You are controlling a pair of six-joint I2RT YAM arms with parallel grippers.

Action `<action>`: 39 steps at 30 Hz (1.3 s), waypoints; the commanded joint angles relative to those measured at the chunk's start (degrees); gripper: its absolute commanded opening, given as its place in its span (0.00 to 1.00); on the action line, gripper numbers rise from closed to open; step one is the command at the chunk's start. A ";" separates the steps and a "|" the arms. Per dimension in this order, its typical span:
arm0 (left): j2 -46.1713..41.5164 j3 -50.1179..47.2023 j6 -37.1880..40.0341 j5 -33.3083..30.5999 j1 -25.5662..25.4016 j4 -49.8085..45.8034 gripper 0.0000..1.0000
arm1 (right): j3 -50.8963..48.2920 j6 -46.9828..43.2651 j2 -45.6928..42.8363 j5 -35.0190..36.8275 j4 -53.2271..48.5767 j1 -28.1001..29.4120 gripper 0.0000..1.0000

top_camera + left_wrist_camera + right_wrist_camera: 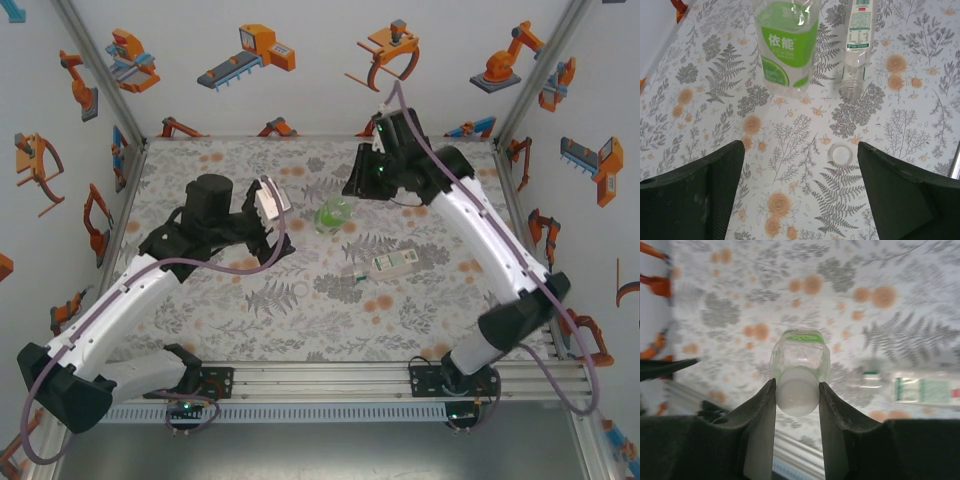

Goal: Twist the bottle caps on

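Cap [840,154] lay loose on the tabletop [700,100] between the left hand's [799,145] spread fingers [690,195]; the right hand [797,384] pinched the green bottle's [800,352] fitted cap [797,397].

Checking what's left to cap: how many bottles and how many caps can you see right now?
Bottles: 2, the green-labelled bottle and the lying bottle.
Caps: 2, the loose cap and the fitted cap on the green-labelled bottle.
Total: 4.
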 commanded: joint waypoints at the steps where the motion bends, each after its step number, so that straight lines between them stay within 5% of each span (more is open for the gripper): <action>1: -0.36 -0.43 -6.55 -0.70 0.91 1.43 0.85 | 7.54 -14.17 7.63 6.24 -10.70 -1.89 0.00; 9: 0.40 -0.68 -13.37 -0.47 0.96 2.00 0.82 | 17.25 -23.38 22.56 7.40 -5.98 -5.17 0.00; 18: 0.19 -1.12 -15.37 0.75 0.79 2.31 0.81 | 15.29 -25.29 27.14 4.94 1.37 -7.50 0.00; 28: 0.62 -0.65 -14.90 1.17 0.80 1.90 0.81 | 16.20 -27.21 24.31 5.48 0.21 -7.97 0.54; 34: 1.46 0.34 -14.92 2.49 0.79 1.87 0.81 | 21.59 -30.87 21.51 6.09 -4.03 -8.23 0.65; 39: 1.53 0.98 -14.60 2.60 0.79 1.72 0.81 | 11.62 -42.23 11.79 -3.60 -1.75 -8.92 0.64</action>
